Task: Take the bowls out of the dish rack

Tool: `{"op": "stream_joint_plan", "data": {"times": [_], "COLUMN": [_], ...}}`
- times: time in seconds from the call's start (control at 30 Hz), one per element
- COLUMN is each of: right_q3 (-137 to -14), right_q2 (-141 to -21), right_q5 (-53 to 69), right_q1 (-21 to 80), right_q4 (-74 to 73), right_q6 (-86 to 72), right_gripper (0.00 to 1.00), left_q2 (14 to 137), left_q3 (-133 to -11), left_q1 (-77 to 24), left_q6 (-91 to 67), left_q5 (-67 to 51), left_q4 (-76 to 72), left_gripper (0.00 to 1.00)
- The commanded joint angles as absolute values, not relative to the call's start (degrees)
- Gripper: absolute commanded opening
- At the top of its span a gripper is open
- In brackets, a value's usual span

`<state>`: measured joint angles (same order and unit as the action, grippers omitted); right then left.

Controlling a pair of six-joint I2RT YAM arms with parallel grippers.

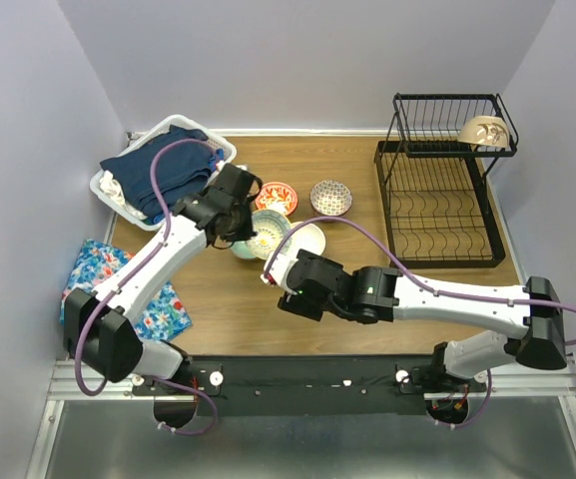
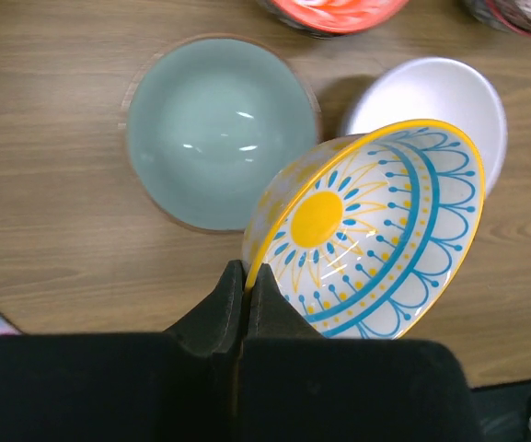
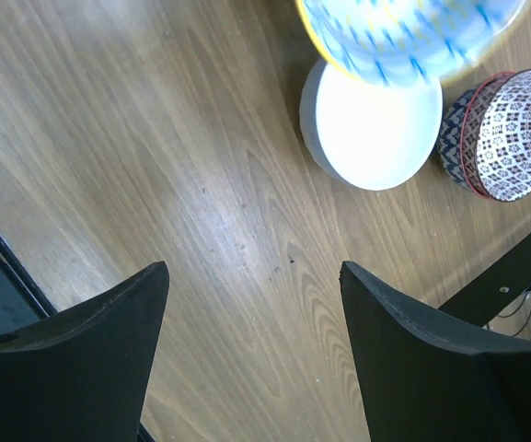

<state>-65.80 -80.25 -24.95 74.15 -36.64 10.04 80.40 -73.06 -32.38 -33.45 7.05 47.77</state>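
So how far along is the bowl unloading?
Done: four bowls on the table: red-orange, dark patterned, mint green, white. In hand: left pincer shut on the rim of the tilted yellow-and-blue bowl; right pincer open, empty. Left: one beige bowl on the dish rack top tier.

Beige bowl [image 1: 483, 131] tilted on dish rack [image 1: 437, 205] top tier; sun-pattern bowl [image 2: 375, 230] tilted by mint bowl [image 2: 214, 133], white bowl [image 2: 440, 92]

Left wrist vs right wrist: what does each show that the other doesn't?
Left wrist only: mint green bowl, edge of the red-orange bowl, left gripper shut on the rim of the sun-pattern bowl. Right wrist only: right gripper open over the table, a dish rack corner. Both: sun-pattern bowl, white bowl, dark patterned bowl, table.
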Motion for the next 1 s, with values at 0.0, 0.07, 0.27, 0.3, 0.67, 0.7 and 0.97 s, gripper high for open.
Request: {"op": "stream_joint_plan", "data": {"times": [0.0, 0.07, 0.27, 0.3, 0.67, 0.7, 0.97], "right_q3": [-64.7, -64.6, -63.6, -63.3, -59.9, -59.7, -58.3], "right_q2": [-78.6, -78.1, -76.1, -75.9, -71.6, -71.3, -69.3], "right_q5": [-24.4, -24.3, -23.2, -23.2, -22.9, -23.0, -24.3], "right_q1": [73.0, 72.2, 69.3, 68.9, 68.0, 67.9, 67.4], "right_q4": [-35.1, -35.1, -34.5, -34.5, -34.4, -34.2, -34.1], "right_q6": [5.5, 4.4, 1.8, 1.6, -3.1, -3.3, -6.0], "right_gripper": [0.83, 0.83, 0.83, 0.83, 0.83, 0.83, 0.83], "left_q2": [77.5, 77.3, 80.2, 80.6, 86.6, 86.3, 80.6], "left_q3": [-66.9, -65.5, -61.6, -60.9, -60.5, -60.6, -60.0], "left_q1": [-25.6, -22.7, -19.1, -18.6, -17.1, -17.1, -17.1], "left_q6": [-33.0, -33.2, -34.3, -34.5, -36.0, -35.9, -34.4], "left_q5": [5.8, 4.4, 1.0, 0.2, -2.6, -2.5, 1.8], "left_q4": [41.2, 39.6, 33.1, 31.7, 26.8, 27.2, 30.8], "left_gripper": [0.00, 0.00, 0.00, 0.00, 0.37, 0.45, 0.75]}}
